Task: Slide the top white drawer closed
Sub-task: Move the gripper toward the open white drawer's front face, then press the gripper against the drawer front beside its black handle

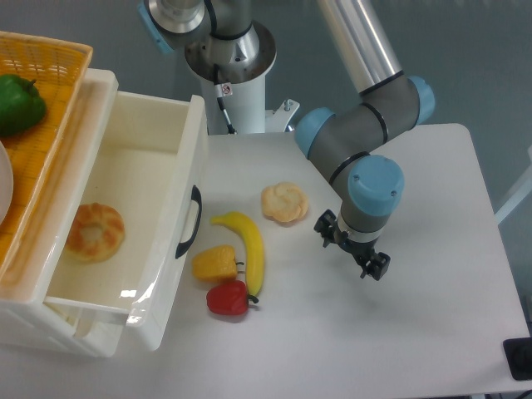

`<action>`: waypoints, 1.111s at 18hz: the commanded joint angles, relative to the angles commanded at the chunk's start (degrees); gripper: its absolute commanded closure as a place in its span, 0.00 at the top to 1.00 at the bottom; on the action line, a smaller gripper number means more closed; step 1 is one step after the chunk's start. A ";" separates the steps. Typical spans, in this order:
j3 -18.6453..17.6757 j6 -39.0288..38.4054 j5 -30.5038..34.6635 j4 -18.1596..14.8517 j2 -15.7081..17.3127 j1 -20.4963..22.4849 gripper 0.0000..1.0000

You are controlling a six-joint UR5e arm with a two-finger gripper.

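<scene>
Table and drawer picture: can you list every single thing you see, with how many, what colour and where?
top white drawer: 1, glossy white with black handle, left, pulled open
bread roll in the drawer: 1, golden brown, on the drawer floor
orange basket: 1, orange, on top of the cabinet, far left
green pepper: 1, green, in the basket
bread roll on the table: 1, pale tan, table centre
banana: 1, yellow, right of the drawer handle
yellow food piece: 1, yellow-orange, left of the banana
red pepper: 1, red, below the yellow piece
table: 1, white, under everything
arm: 1, grey with blue caps, from top centre
tool: 1, black, above the table right of the roll
</scene>
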 joint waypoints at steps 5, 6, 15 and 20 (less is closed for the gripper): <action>-0.09 -11.60 -6.68 -2.46 1.77 -3.07 0.96; -0.09 -13.52 -6.68 -2.81 2.20 -4.04 0.90; 0.08 -25.58 -14.06 -10.62 6.16 -7.56 0.21; 0.17 -26.11 -18.18 -18.20 8.45 -7.83 0.00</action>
